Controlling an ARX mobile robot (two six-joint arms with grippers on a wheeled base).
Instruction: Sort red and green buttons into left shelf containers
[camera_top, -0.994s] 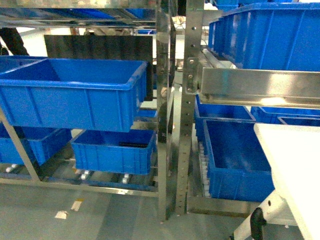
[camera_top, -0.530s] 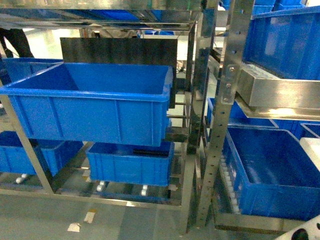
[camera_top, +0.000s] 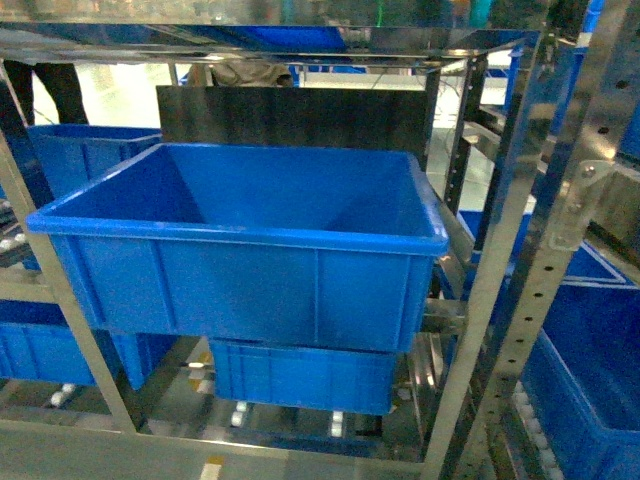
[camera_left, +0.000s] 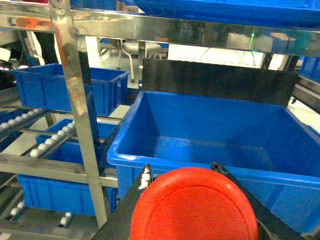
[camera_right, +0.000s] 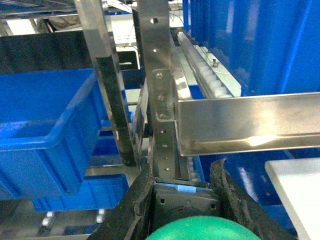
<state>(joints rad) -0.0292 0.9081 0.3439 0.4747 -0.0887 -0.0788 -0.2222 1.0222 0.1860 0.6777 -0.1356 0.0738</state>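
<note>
The red button (camera_left: 194, 205) fills the bottom of the left wrist view, and my left gripper (camera_left: 181, 169) is shut on it, just in front of the near rim of the large deep blue bin (camera_left: 210, 135). That left shelf container (camera_top: 250, 240) sits centred in the head view, backed by a black panel (camera_top: 290, 115); its inside looks bare. The green button (camera_right: 200, 227) with its dark body is held in my right gripper (camera_right: 182, 175), which faces a steel shelf upright (camera_right: 160, 95). Neither gripper shows in the head view.
Steel shelf posts (camera_top: 510, 290) stand right of the bin and another post (camera_left: 77, 100) to its left. Smaller blue bins (camera_top: 300, 375) sit on roller tracks below, more bins (camera_left: 65, 85) to the left. A steel crossbar (camera_right: 245, 122) and a white surface (camera_right: 295, 190) lie right.
The head view has swung left and moved closer: the large blue bin went from the left side to the centre and looks bigger. The white surface at right left the view.
</note>
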